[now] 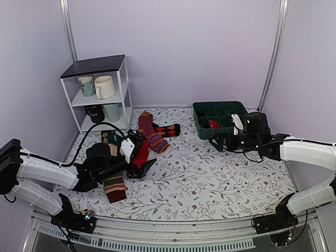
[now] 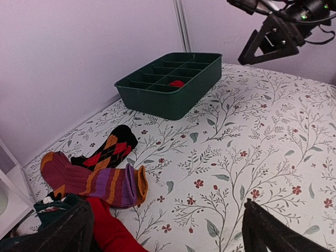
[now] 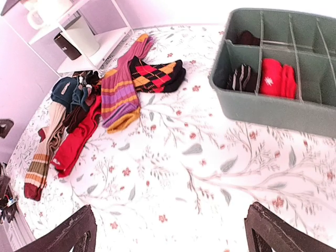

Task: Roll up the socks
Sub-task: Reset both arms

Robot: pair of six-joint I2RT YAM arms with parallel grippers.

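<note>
A bright red sock point(image 1: 142, 153) lies in the sock pile left of centre; its cuff band is hidden. It also shows in the left wrist view point(image 2: 107, 231) and in the right wrist view point(image 3: 79, 139). My left gripper point(image 1: 140, 167) is open and empty point(image 2: 168, 239), well above the cloth, with the red sock beside its left finger point(image 2: 58, 231). My right gripper point(image 1: 221, 143) is open and empty point(image 3: 170, 236), hovering in front of the green bin, far from the pile.
A maroon sock with purple-orange stripes point(image 1: 152, 134), a black argyle sock point(image 1: 168, 129), a brown striped sock point(image 1: 114, 186) and a teal sock point(image 1: 110, 137) lie around the red one. The green divided bin point(image 1: 207, 134) holds a red roll point(image 1: 212, 124). A white shelf point(image 1: 126, 89) with mugs stands back left.
</note>
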